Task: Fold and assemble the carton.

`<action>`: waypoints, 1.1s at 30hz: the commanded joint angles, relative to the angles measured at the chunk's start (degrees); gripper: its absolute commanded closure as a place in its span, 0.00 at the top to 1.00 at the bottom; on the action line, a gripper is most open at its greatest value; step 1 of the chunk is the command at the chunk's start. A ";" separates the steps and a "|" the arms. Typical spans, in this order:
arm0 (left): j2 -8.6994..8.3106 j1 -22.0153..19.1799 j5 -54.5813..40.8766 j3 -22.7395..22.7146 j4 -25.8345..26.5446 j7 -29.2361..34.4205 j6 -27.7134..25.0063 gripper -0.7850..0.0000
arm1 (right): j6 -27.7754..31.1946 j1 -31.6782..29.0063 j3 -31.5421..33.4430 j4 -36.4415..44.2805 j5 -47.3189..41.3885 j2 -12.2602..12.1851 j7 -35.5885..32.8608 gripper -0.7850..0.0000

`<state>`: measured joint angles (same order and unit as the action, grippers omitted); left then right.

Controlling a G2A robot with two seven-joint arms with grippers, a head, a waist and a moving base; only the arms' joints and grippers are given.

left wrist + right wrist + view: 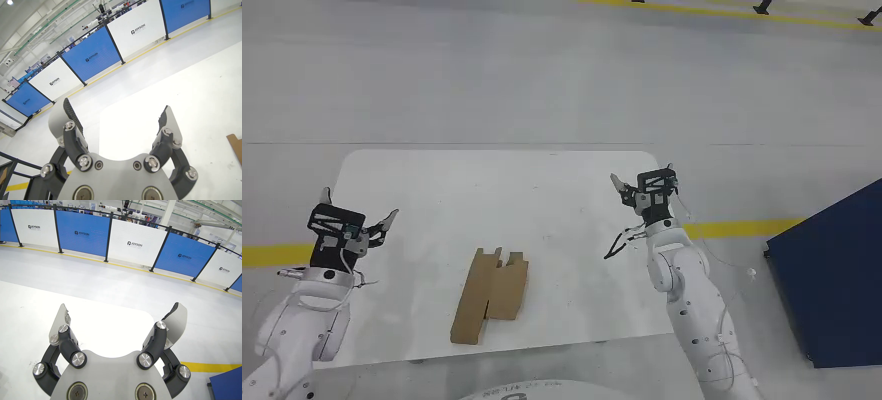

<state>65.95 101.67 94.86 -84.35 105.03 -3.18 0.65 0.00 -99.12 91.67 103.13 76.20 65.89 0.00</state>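
Nothing's started, I'd say: the flat brown cardboard carton (492, 293) lies untouched on the white desk (442, 190), left fingers (72, 112) and right fingers (180, 315) spread empty, needing to reach in first

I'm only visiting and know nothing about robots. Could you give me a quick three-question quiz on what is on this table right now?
1. True or false: the carton already stands up as a finished box.
2. Where on the table is the carton? A) gripped in the left jaws. B) between the two sets of jaws, toward the robot's side, touched by neither. C) gripped in the right jaws.
3. Fill in the blank: both sets of jaws are ____ and hold nothing.

Key: 1 false, it lies flat and unfolded. 2 B. 3 open.
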 commanded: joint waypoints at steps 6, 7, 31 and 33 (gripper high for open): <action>-0.56 1.62 10.72 5.11 -1.78 -2.57 -10.01 1.00 | 0.00 0.00 0.00 0.00 0.00 0.00 0.00 1.00; -0.78 2.14 12.88 5.55 -1.66 -3.08 -12.29 1.00 | 0.00 0.00 0.00 0.00 0.00 0.00 0.00 1.00; -4.04 7.91 30.57 12.86 3.28 -11.69 -38.67 1.00 | 0.00 0.00 0.00 0.00 0.00 0.00 0.00 1.00; -4.07 8.23 33.05 14.37 3.09 -10.39 -36.76 1.00 | 0.00 0.00 0.00 0.00 0.00 0.00 0.00 1.00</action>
<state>61.87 109.77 126.55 -70.83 108.28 -14.26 -37.30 0.00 -99.12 91.67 103.13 76.20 65.89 0.00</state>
